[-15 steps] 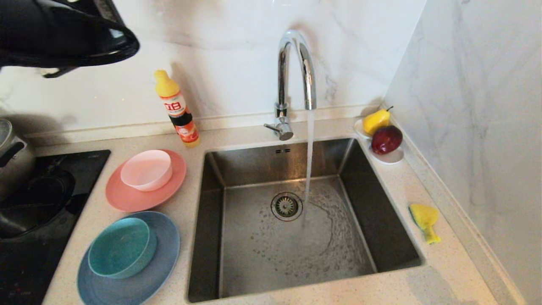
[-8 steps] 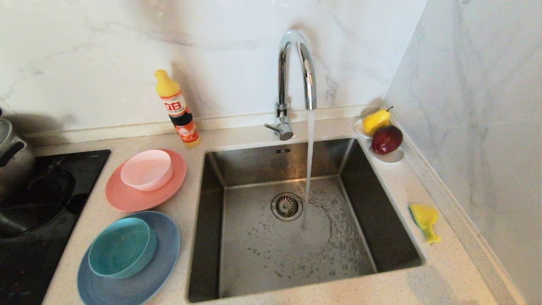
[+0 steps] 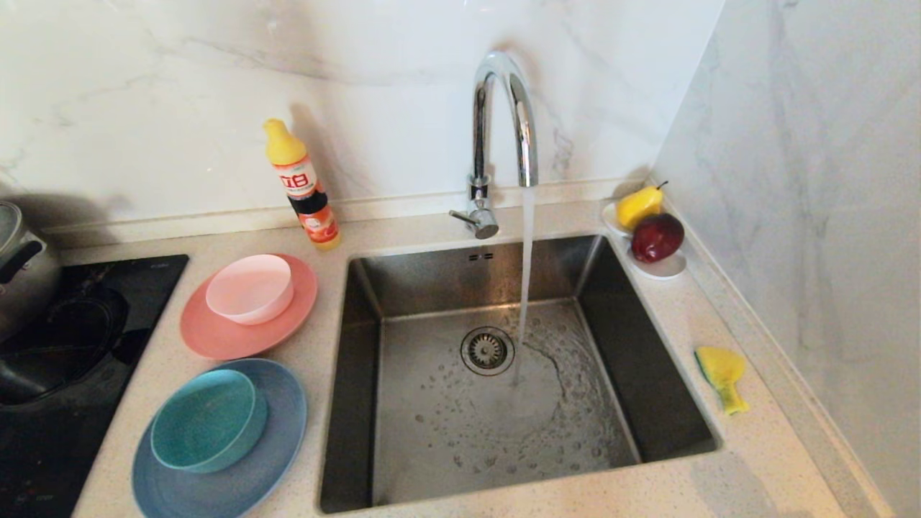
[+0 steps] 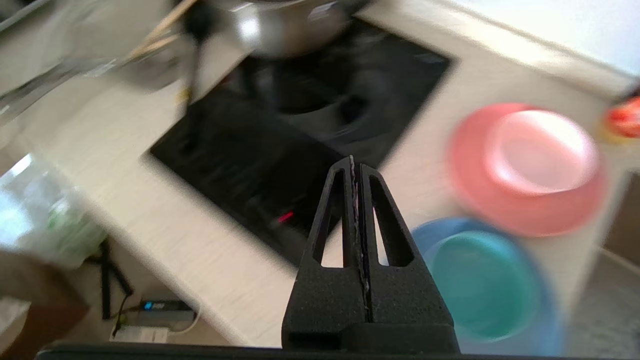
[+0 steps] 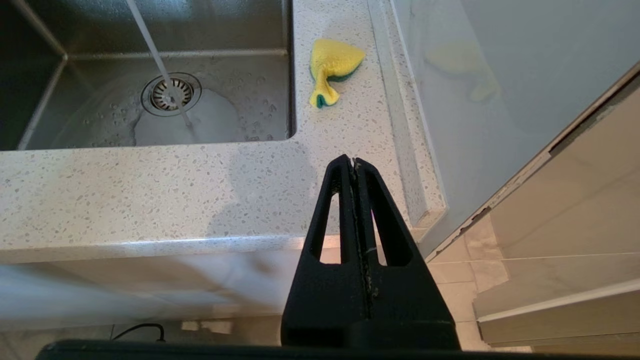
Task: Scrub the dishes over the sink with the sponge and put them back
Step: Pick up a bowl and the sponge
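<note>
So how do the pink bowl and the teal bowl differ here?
The pink bowl sits on the salmon plate, nearer the wall; the teal bowl sits on the blue plate, nearer the counter's front edge. Pink looks smaller across. Both are upright, empty and left of the sink.

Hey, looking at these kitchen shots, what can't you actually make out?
- Pot: cut off by the head view's left edge.
- Bottle label: too small to read.
- Stove and bowls: blurred in the left wrist view.
- Both arms: outside the head view.
</note>
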### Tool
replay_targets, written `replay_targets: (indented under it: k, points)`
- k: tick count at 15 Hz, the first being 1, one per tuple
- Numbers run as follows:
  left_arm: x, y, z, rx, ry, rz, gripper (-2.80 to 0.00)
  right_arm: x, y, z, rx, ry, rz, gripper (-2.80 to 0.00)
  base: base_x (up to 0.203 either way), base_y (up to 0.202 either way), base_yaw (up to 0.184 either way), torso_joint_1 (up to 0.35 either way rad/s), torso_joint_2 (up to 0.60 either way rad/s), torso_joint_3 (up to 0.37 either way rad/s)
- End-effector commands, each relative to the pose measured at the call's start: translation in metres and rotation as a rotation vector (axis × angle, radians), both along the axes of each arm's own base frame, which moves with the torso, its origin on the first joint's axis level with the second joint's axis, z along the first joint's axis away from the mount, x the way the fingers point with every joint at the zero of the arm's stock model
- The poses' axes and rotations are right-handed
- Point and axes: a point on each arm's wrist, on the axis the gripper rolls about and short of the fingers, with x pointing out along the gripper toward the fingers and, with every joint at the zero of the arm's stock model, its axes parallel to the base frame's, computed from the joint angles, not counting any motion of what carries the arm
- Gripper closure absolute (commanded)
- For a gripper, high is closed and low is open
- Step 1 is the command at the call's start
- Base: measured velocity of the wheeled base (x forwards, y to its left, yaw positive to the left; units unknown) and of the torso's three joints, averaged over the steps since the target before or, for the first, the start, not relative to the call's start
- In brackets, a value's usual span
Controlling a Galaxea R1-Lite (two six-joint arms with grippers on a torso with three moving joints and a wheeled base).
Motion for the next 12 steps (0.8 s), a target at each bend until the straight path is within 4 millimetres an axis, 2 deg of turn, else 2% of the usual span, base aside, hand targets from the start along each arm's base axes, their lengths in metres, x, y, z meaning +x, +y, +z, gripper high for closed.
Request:
replay_targets:
  k: [1,3,4,6,8,9,11,12]
  points:
    - [-0.051,0.002,-0.031,-0.006,-0.114,0.058,0.00,0.000,0.000,0.000,0.000,-0.001,0.001,0.00,0.000,0.000,0.000,0.000,0.00,0.000]
    - [-0.073,0.000,-0.064,0.015,-0.139,0.066,0.00,0.000,0.000,0.000,0.000,-0.001,0.000,0.00,0.000,0.000,0.000,0.000,0.00,0.000]
    - [-0.069,-0.001,-0.083,0.024,-0.085,0.044,0.00,0.000,0.000,0.000,0.000,-0.002,0.000,0.00,0.000,0.000,0.000,0.000,0.00,0.000]
    - [-0.067,-0.004,-0.108,0.079,-0.010,-0.193,0.00,0.000,0.000,0.000,0.000,0.000,0.001,0.00,0.000,0.000,0.000,0.000,0.00,0.000]
    - [-0.076,-0.008,-0.132,0.183,-0.015,-0.417,0.00,0.000,0.000,0.000,0.000,-0.001,0.000,0.00,0.000,0.000,0.000,0.000,0.00,0.000]
    - [-0.077,-0.009,-0.150,0.230,0.002,-0.488,0.00,0.000,0.000,0.000,0.000,-0.001,0.001,0.00,0.000,0.000,0.000,0.000,0.00,0.000]
    - [-0.063,-0.011,-0.185,0.268,0.087,-0.594,0.00,0.000,0.000,0.000,0.000,-0.001,0.000,0.00,0.000,0.000,0.000,0.000,0.00,0.000]
    - [-0.057,-0.012,-0.196,0.252,0.093,-0.651,0.00,0.000,0.000,0.000,0.000,-0.001,0.001,0.00,0.000,0.000,0.000,0.000,0.00,0.000]
